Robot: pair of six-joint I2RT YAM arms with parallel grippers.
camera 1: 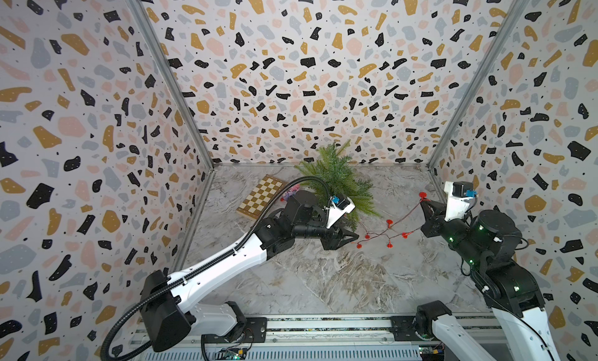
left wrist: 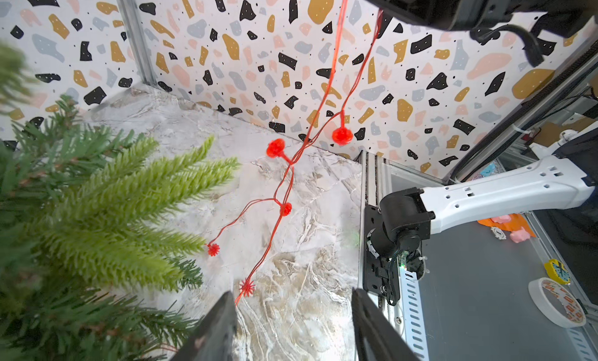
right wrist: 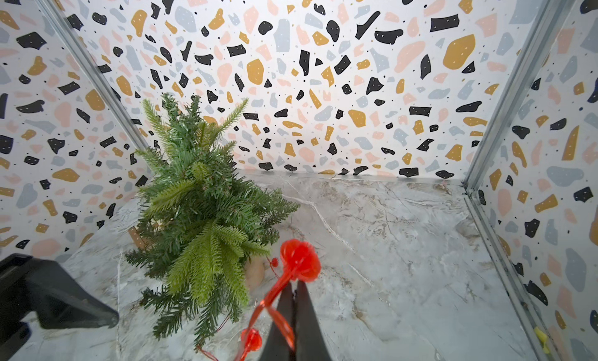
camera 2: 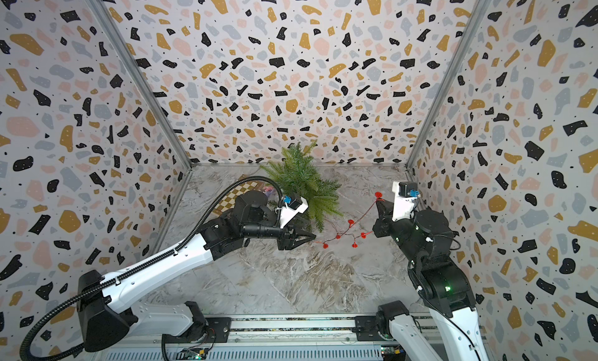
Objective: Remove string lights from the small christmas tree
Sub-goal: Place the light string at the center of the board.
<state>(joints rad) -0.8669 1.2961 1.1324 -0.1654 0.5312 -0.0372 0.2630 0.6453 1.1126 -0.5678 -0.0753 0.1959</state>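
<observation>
1. Right wrist view: we see the right gripper [right wrist: 294,285] pinched shut on the string lights [right wrist: 299,260], with one red bulb sitting just above its closed fingertips.
2. In both top views the red wire slopes from that raised gripper down toward the marble table [camera 1: 323,278], its bulbs dangling between the two arms.
3. The small christmas tree [camera 1: 336,181] stands at the back of the table. The wire's low end reaches its bottom branches, and we cannot tell whether it is caught there.
4. The left gripper [left wrist: 291,294] hovers well above the table beside the tree, jaws parted and holding nothing, with the strand's lowest bulb just beside one finger.
5. A chessboard [camera 1: 259,197] lies behind the left arm, near the tree.
</observation>
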